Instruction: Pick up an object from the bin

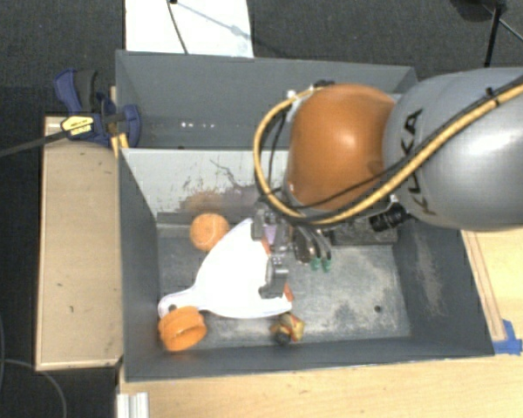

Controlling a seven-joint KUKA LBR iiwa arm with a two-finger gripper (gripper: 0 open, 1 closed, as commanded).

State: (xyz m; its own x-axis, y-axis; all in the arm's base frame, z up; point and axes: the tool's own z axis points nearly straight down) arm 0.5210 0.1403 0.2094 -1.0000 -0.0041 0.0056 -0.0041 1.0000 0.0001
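Nearest the lens: orange wrist cover point(340, 146) with looped cables, on the grey arm point(471, 146), hung over the bin point(436, 320) toward its far wall; below that, the gripper point(279, 273), low over the floor near the bin's middle, at the right edge of a white scoop-shaped shell point(231, 281); pincer's state hidden under the wrist, so cannot tell whether released or clenched, nor whether anything is gripped.

Likely the thing to be picked: that white shell, lying from the bin's middle down toward the near-left corner; narrow end just beside an orange ring-like cap point(181, 329) in that corner, joined or merely touching not clear; orange ball point(209, 231) at the shell's far side, close to the far wall; small dark-and-yellow piece point(288, 327) along the near wall, just beside the shell's right end.

Risks, by judgement: a grip on only the thin curved rim, hence a slip or a tilt on lifting; a push instead of a pinch, sliding the shell into the ball or the cap; the small piece caught along with it.
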